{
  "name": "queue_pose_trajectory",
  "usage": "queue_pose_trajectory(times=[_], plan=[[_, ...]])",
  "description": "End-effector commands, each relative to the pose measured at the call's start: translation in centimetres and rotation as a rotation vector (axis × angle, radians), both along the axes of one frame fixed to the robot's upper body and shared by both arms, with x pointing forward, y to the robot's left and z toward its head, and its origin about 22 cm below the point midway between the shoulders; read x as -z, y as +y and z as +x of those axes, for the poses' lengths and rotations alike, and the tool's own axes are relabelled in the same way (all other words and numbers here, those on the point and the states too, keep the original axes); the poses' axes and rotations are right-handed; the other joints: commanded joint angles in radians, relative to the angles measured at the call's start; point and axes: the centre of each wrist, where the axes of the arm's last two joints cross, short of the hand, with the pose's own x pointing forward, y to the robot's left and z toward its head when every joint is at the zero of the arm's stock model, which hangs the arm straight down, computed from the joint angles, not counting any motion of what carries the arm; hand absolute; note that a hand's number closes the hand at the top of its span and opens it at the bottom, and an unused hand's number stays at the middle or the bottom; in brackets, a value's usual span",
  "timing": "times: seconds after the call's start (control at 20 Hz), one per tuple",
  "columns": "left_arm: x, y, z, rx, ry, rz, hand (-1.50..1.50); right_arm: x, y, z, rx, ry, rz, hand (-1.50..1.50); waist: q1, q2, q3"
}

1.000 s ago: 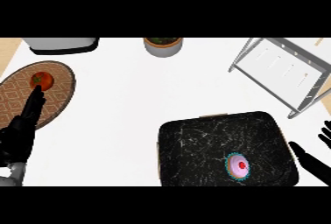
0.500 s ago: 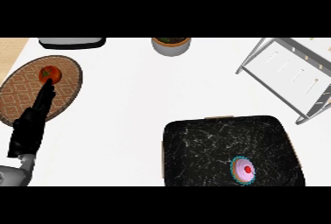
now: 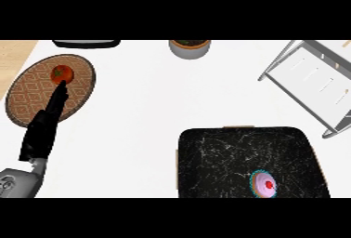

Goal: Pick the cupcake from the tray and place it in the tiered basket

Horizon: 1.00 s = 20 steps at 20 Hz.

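Counter (image 3: 151, 116) first, white and broad, filling nearly the whole head view, with a strip of pale wood showing at its upper left corner. On it, low and right of centre, sits the tray (image 3: 233, 153), black with thin white veining, its lower edge running out of view. Up at the right edge stands the basket (image 3: 312, 81), a grey wire frame around a pale shelf with slots, tilted across the corner with its near foot close to the tray's upper right corner. Over on the left lies the plate (image 3: 34, 100), an oval of brown woven pattern, near the counter's left edge. Along the top edge a dark box (image 3: 86, 43) shows only its bottom rim, and further right a grey pot (image 3: 189, 48) with a brown inside is cut off by the top. Now the left hand (image 3: 47, 125): it comes up from the lower left corner on a grey forearm, black fingers stretched out straight and held together, lying across the plate and pointing up toward the tomato (image 3: 61, 73); the fingertips reach its lower edge, nothing is in its hold. The tomato, red with a dark top, sits in the plate's upper part. The cupcake (image 3: 264, 184), pink with a teal wrapper and a red dot on top, sits a little right of the tray's middle, low in view. The right hand does not show.
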Motion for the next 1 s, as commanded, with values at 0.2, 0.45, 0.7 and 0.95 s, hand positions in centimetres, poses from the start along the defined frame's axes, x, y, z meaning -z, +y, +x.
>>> queue_pose_trajectory(times=[0.2,0.45,0.7,0.95], plan=[[-0.6,0.7,0.7,0.003,0.004,0.004,0.0,1.4,2.8,2.2,0.018,0.216,0.023,-1.5,0.007,-0.001,0.001],[0.8,0.1,0.0,-0.01,0.017,-0.005,0.0,1.9,3.4,3.0,0.005,0.289,-0.051,-1.5,0.0,-0.002,0.001],[-0.5,-0.5,-0.4,-0.004,-0.01,0.005,0.0,2.0,5.3,3.0,0.004,0.299,-0.045,-1.5,0.0,-0.006,0.001],[0.2,-1.2,1.2,0.0,0.005,-0.012,0.0,3.8,4.6,4.9,-0.015,0.278,-0.091,-1.5,-0.008,-0.002,0.002]])
